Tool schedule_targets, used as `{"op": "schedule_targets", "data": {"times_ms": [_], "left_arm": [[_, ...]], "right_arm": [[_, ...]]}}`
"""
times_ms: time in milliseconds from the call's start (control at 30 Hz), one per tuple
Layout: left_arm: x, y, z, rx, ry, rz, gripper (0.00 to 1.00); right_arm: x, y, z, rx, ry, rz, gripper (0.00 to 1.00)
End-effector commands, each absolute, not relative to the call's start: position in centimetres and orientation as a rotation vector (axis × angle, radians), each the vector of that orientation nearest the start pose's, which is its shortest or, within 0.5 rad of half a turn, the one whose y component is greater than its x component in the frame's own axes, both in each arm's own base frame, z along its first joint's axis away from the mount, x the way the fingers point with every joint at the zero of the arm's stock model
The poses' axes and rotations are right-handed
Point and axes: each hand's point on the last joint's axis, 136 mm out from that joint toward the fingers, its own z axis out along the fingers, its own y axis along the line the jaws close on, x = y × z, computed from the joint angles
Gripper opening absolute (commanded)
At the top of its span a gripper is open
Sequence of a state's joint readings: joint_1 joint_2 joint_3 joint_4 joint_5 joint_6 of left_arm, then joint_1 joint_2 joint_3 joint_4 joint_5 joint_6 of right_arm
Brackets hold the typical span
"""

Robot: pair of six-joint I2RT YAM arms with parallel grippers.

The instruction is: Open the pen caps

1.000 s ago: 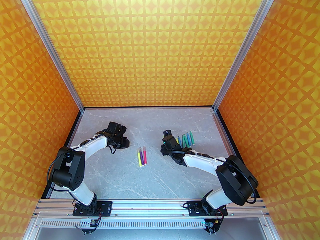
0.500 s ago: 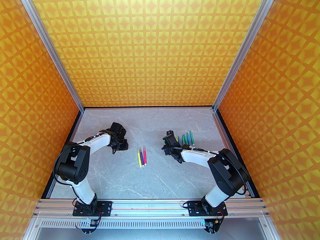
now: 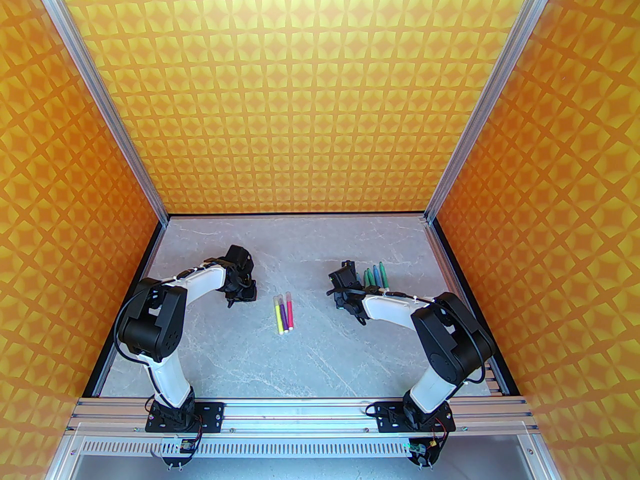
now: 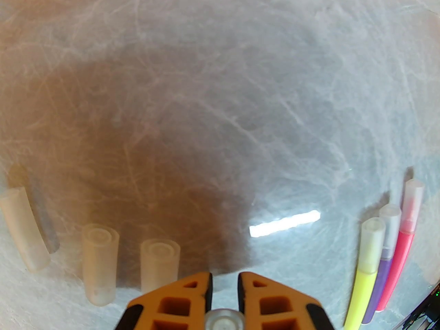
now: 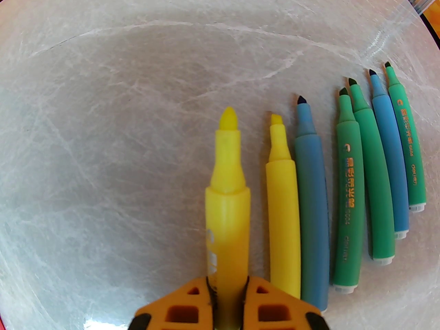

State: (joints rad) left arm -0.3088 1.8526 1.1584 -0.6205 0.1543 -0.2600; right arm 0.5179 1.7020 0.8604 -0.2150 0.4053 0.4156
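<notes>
Grey marbled table (image 3: 300, 358), orange patterned walls (image 3: 320, 93) on three sides, aluminium posts (image 3: 480, 108) at the far corners. Mid-table lie three capped pens (image 3: 284, 314), yellow, purple and pink, side by side, clear caps pointing away from the arm bases. There is bare surface all round them and down to the near edge. Left gripper (image 4: 225, 280) is clenched on a clear pen cap (image 4: 225, 318), low over the left part of the table. The picture's edge cuts the cap off, so only its round end shows between the orange fingers (image 4: 172, 301). In the left wrist view, three loose caps (image 4: 99, 263) lie to the left of the fingers, apart from one another, in a brown shadow. Right gripper (image 5: 227, 282) is clamped on an uncapped yellow pen (image 5: 227, 184), tip forward, just beside a row of six uncapped pens (image 5: 347, 201): yellow, blue, green, green, blue, green, lying close together. Cannot tell whether the held pen touches the table. From above, the right wrist hides the row's left end. Some bare table lies between the row and the right wall.
</notes>
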Motion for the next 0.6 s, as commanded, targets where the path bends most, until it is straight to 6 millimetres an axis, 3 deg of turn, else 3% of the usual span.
{"op": "schedule_targets", "data": {"times_ms": [0,567], "left_arm": [[35.89,-14.04,1.82,0.114,2.932,-0.282,0.17],[35.87,-13.87,1.22,0.129,2.943,-0.24,0.26]], "right_arm": [[36.14,11.68,2.57,0.058,2.527,-0.231,0.0],[36.33,11.36,2.19,0.054,2.56,-0.294,0.09]]}}
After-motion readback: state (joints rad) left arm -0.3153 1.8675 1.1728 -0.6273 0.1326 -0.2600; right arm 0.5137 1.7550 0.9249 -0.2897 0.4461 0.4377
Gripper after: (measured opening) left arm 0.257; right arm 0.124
